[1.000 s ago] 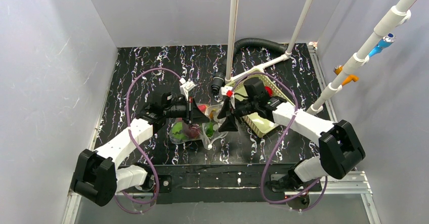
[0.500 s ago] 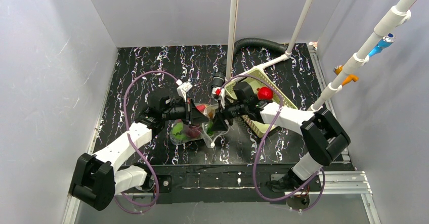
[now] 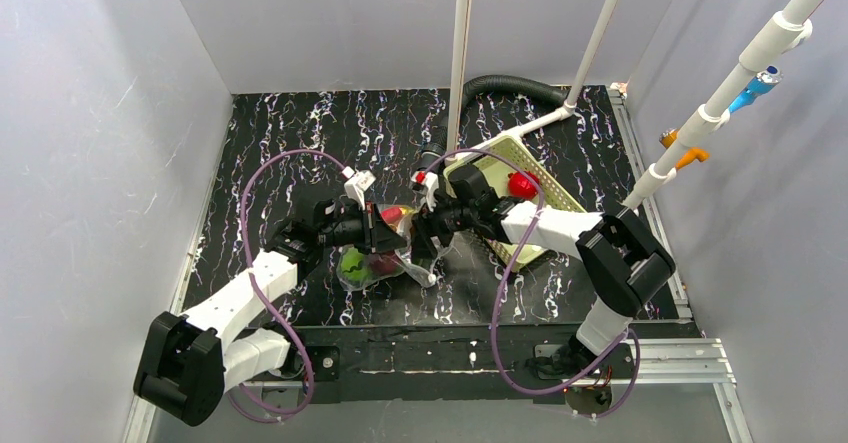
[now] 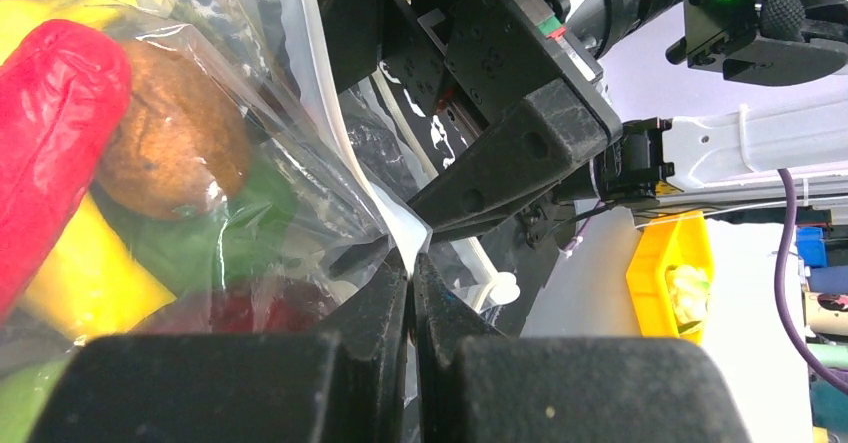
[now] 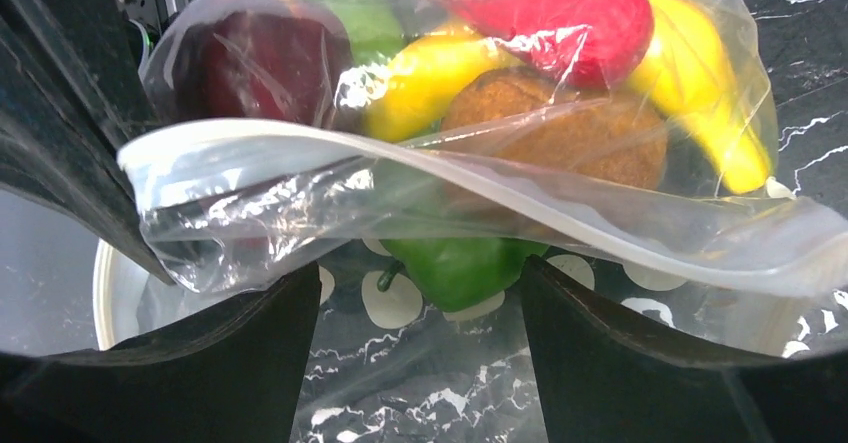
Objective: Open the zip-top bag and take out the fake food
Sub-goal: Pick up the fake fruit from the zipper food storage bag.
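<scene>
Pinching the slick, floppy zip-top bag [image 4: 300, 153], the left hand [image 4: 412, 263] is shut — the right hand [image 5: 415, 273] gapes inside its open mouth.

Overhead, I cannot see the mouth of the zip-top bag [image 3: 358, 273]; the left gripper [image 3: 397, 240] and right gripper [image 3: 420, 237] cover it. The fake food [image 3: 352, 260] there shows red and green.

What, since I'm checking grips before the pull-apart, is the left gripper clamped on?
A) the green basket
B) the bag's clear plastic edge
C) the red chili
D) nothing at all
B: in the left wrist view, the left gripper has its fingers shut on a fold of the zip-top bag, and the fake food sits inside the film, not between the fingers.
</scene>
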